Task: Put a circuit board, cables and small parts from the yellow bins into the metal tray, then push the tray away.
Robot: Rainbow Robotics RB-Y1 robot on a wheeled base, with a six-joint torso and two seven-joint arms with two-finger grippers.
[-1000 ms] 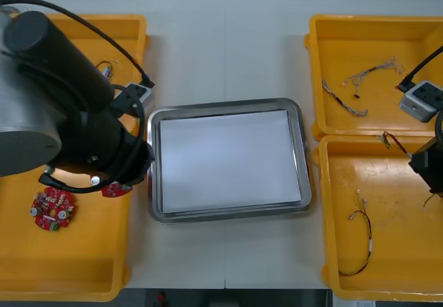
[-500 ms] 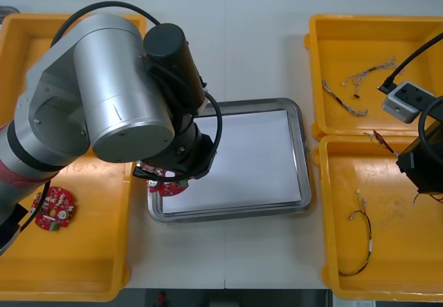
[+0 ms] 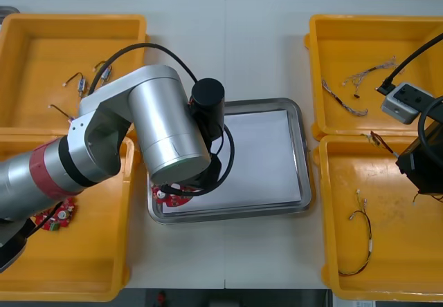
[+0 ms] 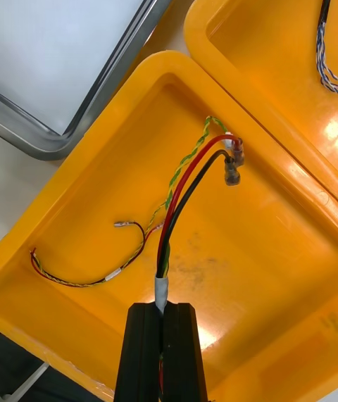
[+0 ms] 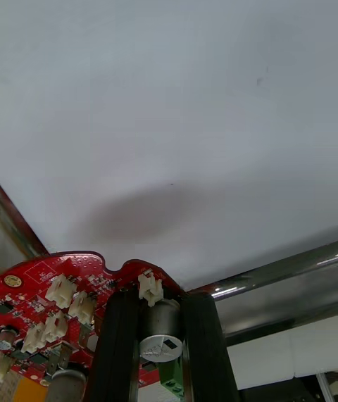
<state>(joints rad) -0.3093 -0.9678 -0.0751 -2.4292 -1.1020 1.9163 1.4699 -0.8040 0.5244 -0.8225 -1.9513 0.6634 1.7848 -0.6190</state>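
Gripping board [image 5: 70,282], left end effector [image 5: 160,301] over tray [image 3: 298,124], right end effector [image 4: 163,308], likely cable [image 4: 184,199]

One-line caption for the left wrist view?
Left pincer grips a round red circuit board above the white-lined metal tray.

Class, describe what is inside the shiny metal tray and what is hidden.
A white lining fills the rectangular metal tray. Over its near-left corner the left gripper holds a round red circuit board. The left arm covers the tray's left part.
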